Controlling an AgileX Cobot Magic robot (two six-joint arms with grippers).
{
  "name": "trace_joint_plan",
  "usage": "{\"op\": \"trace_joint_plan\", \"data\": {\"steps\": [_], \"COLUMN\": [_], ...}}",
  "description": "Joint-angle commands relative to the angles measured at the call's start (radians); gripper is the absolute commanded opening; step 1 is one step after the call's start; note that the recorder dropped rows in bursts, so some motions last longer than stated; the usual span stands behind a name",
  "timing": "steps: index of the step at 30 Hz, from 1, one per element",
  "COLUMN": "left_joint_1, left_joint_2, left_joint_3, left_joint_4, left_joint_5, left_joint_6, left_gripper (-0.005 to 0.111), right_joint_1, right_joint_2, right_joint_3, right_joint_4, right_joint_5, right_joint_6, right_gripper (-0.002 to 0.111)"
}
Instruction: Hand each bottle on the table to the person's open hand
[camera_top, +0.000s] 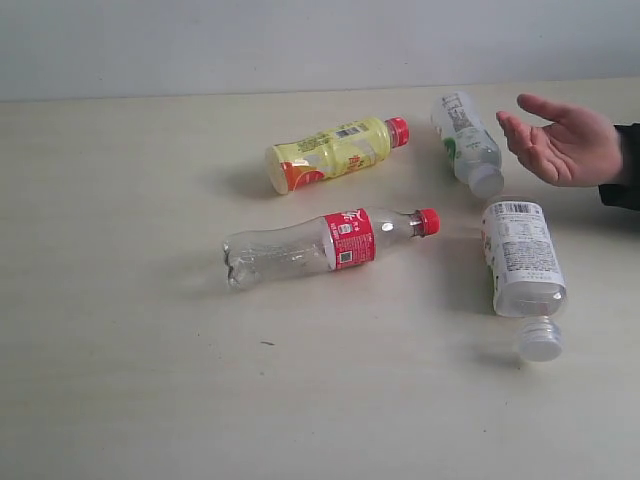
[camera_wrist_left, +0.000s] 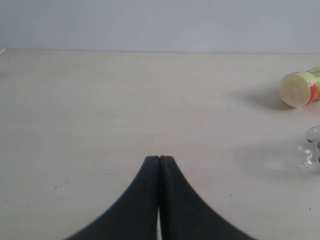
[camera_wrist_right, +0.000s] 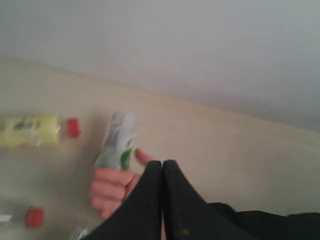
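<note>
Both arms' jaws closed (empty); two white-capped bottles (camera_top: 523, 262) (camera_top: 466, 140), one yellow bottle (camera_top: 330, 153), one red-labelled bottle (camera_top: 330, 243), one open hand (camera_top: 565, 145).

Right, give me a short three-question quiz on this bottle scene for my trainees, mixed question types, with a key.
1. True or false: the left end effector is shut and empty.
2. What colour cap has the yellow bottle?
3. The person's open hand is closest to: A the yellow bottle; B the red-labelled bottle; C a white-capped bottle.
Key: 1 true; 2 red; 3 C.
</note>
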Motion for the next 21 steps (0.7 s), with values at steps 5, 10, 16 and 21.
{"op": "trace_joint_plan", "data": {"steps": [5, 10, 16, 21], "left_joint_1": [0.004, 0.004, 0.004, 0.004], "left_joint_2": [-0.007, -0.007, -0.007, -0.007], "left_joint_3": [0.0, 0.0, 0.0, 0.0], "left_joint_4": [-0.007, -0.007, -0.007, -0.007], "left_joint_5": [-0.008, -0.008, -0.008, -0.008], "left_joint_6": [-0.004, -0.004, -0.004, -0.004], "left_gripper": [0.0, 0.0, 0.0, 0.0], "right_joint_1": [0.12, 0.301, 0.55, 0.664], "right_joint_2": [0.332, 0.461, 0.576, 0.652], "right_joint_3": [-0.244, -0.258, -0.258, -0.258], "right_joint_4": [0.194, 0.053, 0.046, -0.03], "right_joint_5": [0.529, 0.539, 0.324, 0.187], "right_joint_6": [-0.435, -0.676, -0.856, -0.807], "right_gripper": [0.0, 0.001, 0.059, 0.077]}}
